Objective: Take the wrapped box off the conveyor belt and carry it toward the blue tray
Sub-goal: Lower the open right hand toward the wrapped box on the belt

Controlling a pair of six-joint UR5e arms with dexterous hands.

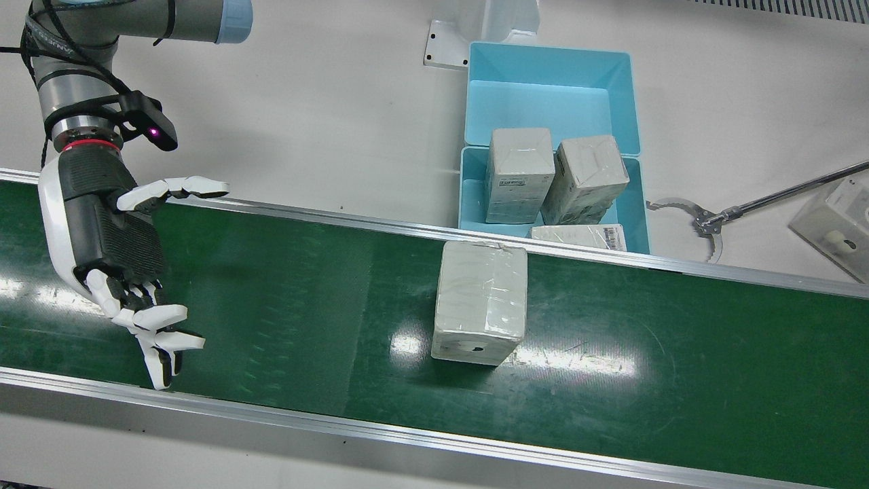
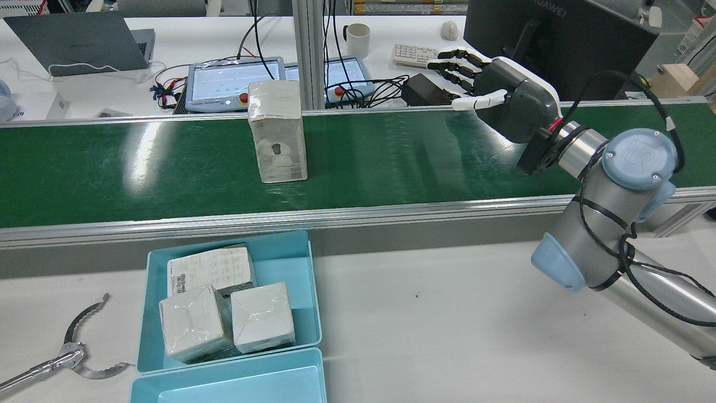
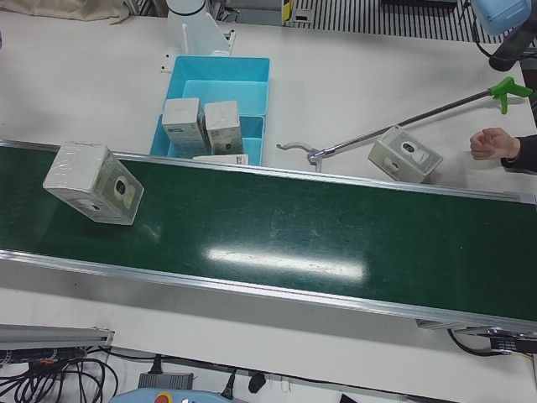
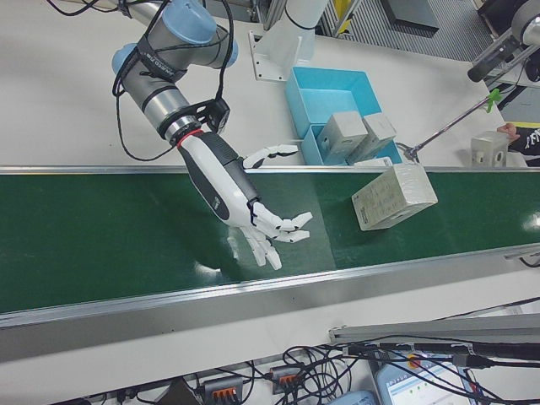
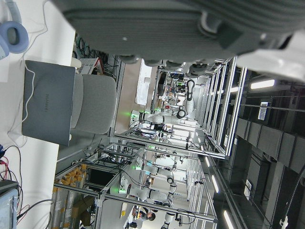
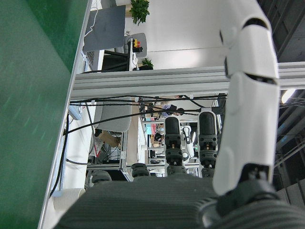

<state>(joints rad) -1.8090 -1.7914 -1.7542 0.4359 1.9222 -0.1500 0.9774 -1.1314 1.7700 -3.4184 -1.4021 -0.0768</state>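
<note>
The wrapped box [image 1: 481, 302] [image 2: 278, 131] [image 3: 92, 183] [image 4: 394, 196] stands on the green conveyor belt [image 1: 285, 292], just in front of the blue tray [image 1: 467, 204] [image 2: 146, 313] [image 4: 310, 145]. That tray holds three wrapped boxes [image 1: 519, 173], and a second blue tray [image 1: 631, 102] behind it holds nothing. My right hand [image 1: 115, 238] [image 2: 503, 95] [image 4: 232, 190] hovers over the belt well to the side of the box, open, fingers spread, holding nothing. Of my left hand [image 5: 181, 28] only the palm shows, in its own view.
A long reach-grabber tool [image 1: 706, 224] [image 2: 72, 352] [image 3: 403, 113] lies on the white table beside the trays. Another wrapped box [image 1: 835, 224] [image 3: 405, 154] sits off the belt near a person's hand [image 3: 495, 143]. A laptop [image 2: 84, 47] and mug [image 2: 358, 39] stand beyond the belt.
</note>
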